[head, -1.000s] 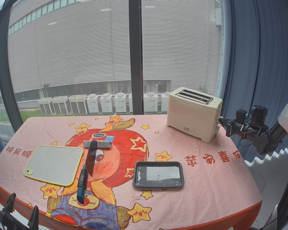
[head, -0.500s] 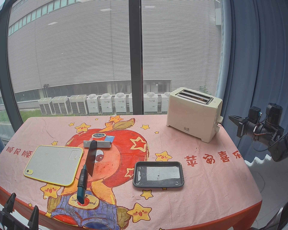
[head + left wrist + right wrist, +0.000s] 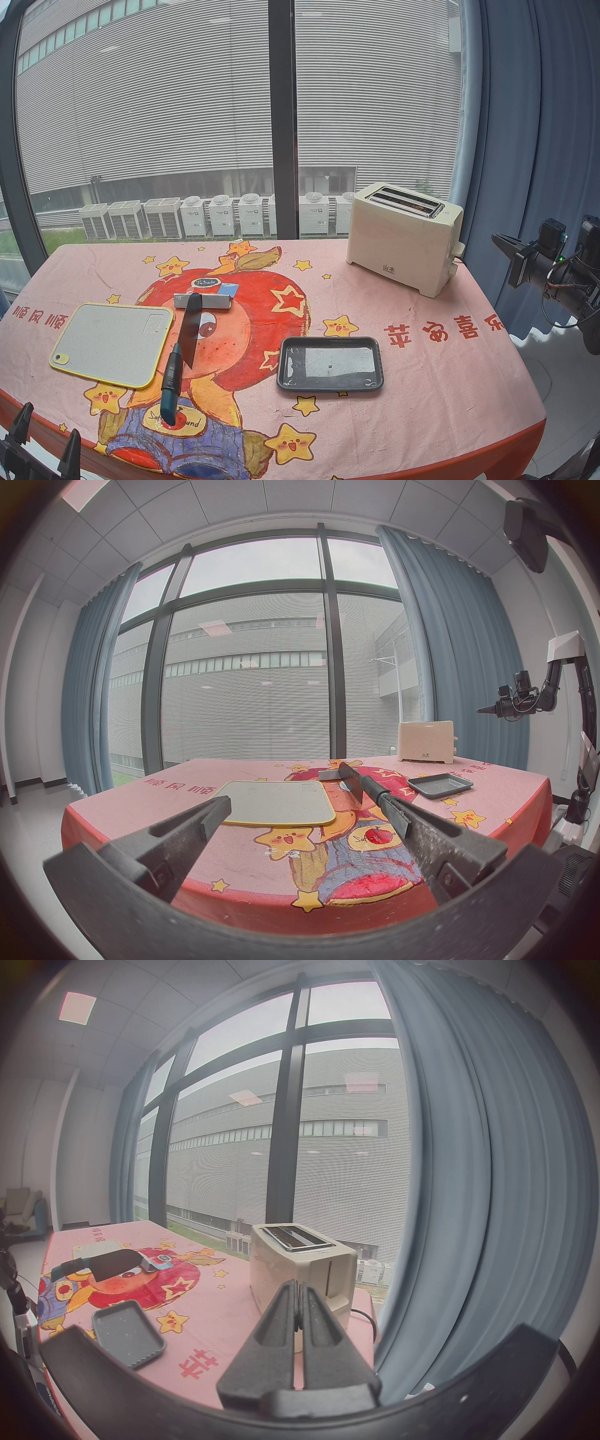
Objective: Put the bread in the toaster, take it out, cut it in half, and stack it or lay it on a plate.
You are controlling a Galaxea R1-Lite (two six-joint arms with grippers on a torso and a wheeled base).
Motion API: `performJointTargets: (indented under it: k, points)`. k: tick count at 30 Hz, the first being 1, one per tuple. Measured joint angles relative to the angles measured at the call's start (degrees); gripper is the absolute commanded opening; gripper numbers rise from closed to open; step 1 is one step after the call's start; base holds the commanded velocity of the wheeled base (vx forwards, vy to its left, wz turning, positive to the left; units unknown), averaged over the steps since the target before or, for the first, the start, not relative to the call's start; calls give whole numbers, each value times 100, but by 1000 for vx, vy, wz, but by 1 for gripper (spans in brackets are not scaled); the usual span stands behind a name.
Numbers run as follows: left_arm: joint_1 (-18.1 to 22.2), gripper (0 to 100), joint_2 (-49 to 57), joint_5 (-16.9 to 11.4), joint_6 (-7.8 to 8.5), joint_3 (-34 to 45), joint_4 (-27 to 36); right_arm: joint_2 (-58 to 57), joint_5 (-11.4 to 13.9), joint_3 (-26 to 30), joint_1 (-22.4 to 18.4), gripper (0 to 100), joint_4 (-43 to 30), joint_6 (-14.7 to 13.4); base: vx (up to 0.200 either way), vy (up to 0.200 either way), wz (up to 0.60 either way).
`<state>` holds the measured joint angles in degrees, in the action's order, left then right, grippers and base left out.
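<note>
Toaster [image 3: 405,236]: upright at the far right of the surface [image 3: 437,387], close to its right edge; slots dark, so cannot tell whether bread sits inside.
Right end effector [image 3: 500,240]: off the surface past that right edge, in front of the blue curtain [image 3: 531,125], apart from the toaster.
Right wrist view: fingers [image 3: 281,1316] pressed together, empty, pointed at the toaster's end.
Left end effector [image 3: 297,799]: low by the front left edge, spread wide, empty.
Plate [image 3: 330,363]: black, front middle, bare cloth all round.
Knife [image 3: 178,356]: between cutting board [image 3: 111,342] and plate, blade tip over a small grey block [image 3: 203,300], handle toward the front edge.
</note>
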<state>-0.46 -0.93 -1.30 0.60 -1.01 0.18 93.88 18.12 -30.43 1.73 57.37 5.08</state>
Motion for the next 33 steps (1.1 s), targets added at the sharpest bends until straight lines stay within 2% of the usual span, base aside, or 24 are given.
performJointTargets:
  k: [17, 25, 33]
  points:
    - [2, 100, 0, -2, 0, 0, 0, -918, 5, 1141, 617, 0, 9, 33, 0, 0, 0]
    - [2, 100, 0, 0, -2, 0, -2, -962, 0, 1351, 976, 0, -9, 4, 0, 0, 0]
    - [2, 100, 0, -2, 0, 0, 0, -973, -5, 1530, 1097, 0, -6, -9, 0, 0, 0]
